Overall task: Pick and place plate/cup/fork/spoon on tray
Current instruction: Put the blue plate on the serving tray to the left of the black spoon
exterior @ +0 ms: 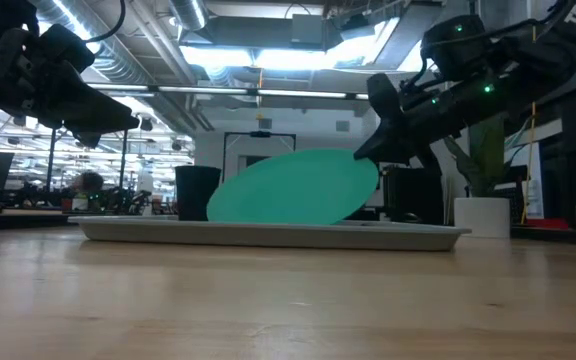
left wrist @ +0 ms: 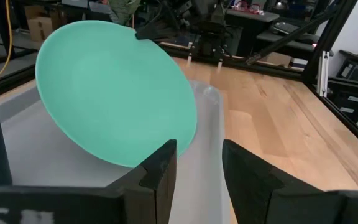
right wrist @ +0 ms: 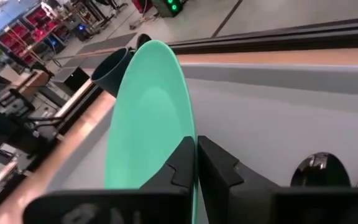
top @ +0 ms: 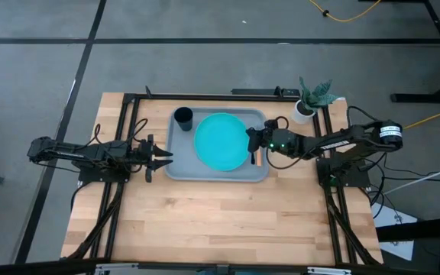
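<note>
Here the tray [top: 176, 169] is the largest piece, a pale grey-blue rectangle with a raised rim lying toward the far middle of the table; it looks stiff and stable enough to serve as a fixed landing surface, not something to grip.

Next in size, the plate [exterior: 293, 187] sits inside the tray but not flat: its left edge rests on the tray floor while its right edge is lifted, pinched by the right gripper [right wrist: 196, 163], whose fingers are closed on the rim. It reads as a rigid, light, smooth disc, probably plastic, so likely slippery at a thin edge pinch and prone to swinging or sliding if the hold slackens. The rim is the only practical place to take it, and lowering it gently before release seems wise.

The cup [top: 183, 117] stands upright in the far left corner of the tray, just beside the plate; small, stiff and light, it would suit a grip across its wall.

The spoon [right wrist: 320, 170] lies on the tray floor at the right, with the fork [top: 257, 158] beside it near the right rim; both are slim and low, awkward to pinch.

The left gripper [left wrist: 197, 167] hovers just left of the tray, fingers apart and empty.
</note>
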### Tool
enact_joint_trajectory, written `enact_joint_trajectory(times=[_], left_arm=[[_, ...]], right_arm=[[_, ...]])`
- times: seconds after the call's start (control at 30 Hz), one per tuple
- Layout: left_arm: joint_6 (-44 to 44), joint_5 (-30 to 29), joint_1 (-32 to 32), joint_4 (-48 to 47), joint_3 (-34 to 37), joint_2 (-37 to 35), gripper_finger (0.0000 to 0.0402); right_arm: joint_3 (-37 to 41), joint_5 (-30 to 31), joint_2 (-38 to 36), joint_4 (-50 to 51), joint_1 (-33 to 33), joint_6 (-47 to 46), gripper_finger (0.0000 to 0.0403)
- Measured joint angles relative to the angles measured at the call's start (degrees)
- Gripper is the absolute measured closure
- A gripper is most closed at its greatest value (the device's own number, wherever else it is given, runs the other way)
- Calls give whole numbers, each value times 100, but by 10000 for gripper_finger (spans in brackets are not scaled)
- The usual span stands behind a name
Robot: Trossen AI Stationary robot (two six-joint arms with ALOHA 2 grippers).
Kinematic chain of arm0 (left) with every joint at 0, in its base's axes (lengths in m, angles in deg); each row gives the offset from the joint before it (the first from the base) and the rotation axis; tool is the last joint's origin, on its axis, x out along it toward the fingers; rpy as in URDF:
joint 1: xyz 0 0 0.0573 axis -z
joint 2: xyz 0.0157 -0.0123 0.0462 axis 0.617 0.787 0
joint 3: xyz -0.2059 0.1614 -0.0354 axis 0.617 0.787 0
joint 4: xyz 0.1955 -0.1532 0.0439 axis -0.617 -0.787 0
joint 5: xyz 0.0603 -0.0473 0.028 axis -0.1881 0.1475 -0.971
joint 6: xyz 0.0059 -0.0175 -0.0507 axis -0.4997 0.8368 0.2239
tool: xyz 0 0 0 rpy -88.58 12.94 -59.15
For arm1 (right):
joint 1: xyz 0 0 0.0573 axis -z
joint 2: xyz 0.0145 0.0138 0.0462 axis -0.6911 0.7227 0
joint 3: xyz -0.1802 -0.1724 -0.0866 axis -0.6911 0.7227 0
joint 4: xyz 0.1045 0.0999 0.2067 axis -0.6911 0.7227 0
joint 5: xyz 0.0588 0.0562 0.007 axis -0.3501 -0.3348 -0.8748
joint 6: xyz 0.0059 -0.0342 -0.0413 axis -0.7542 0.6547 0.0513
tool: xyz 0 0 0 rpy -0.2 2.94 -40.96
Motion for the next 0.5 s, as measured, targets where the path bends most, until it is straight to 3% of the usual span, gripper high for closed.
enact_joint_trajectory(times=[0.5], left_arm=[[0,-2,0,0,0,0,280]], right_arm=[[0,-211,0,133,-2,94,386]])
